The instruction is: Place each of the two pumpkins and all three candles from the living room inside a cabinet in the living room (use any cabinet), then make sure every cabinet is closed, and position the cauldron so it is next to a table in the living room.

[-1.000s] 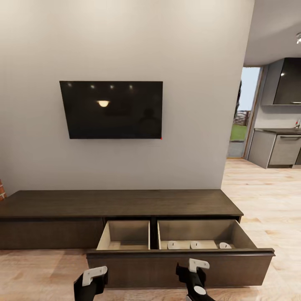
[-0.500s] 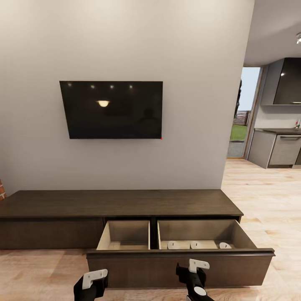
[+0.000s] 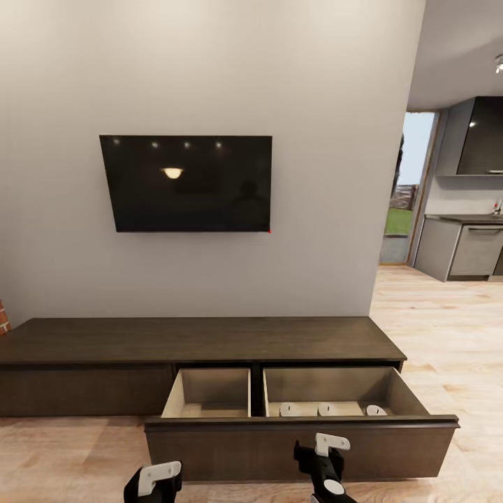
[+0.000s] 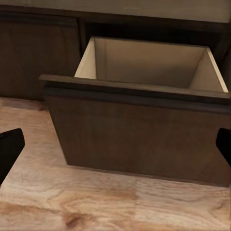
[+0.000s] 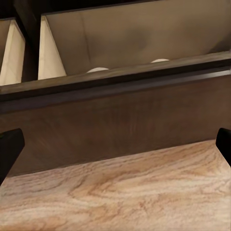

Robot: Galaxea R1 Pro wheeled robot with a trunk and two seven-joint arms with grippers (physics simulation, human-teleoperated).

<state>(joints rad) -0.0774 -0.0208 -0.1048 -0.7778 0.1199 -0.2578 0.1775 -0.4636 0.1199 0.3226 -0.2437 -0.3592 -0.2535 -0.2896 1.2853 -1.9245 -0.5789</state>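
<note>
The long dark-brown cabinet (image 3: 202,340) stands against the wall with its wide front drawer (image 3: 300,447) pulled out. Three white candles (image 3: 328,409) lie in a row in the drawer's right compartment; two of their tops, candles (image 5: 98,70), peek over the drawer front in the right wrist view. The left compartment (image 4: 149,65) looks empty. My left gripper (image 3: 154,482) hangs open low in front of the drawer's left part, holding nothing. My right gripper (image 3: 325,467) is open before the drawer front, below the candles. The pumpkins, cauldron and table are out of view.
A dark TV (image 3: 186,183) hangs on the wall above the cabinet. Wooden floor (image 3: 440,321) runs right toward a kitchen with grey cupboards (image 3: 464,248) and a glass door (image 3: 405,202). A bit of brick (image 3: 3,318) shows at the far left.
My left gripper has sunk a little lower in the head view. The right gripper, the drawer and the candles have stayed put.
</note>
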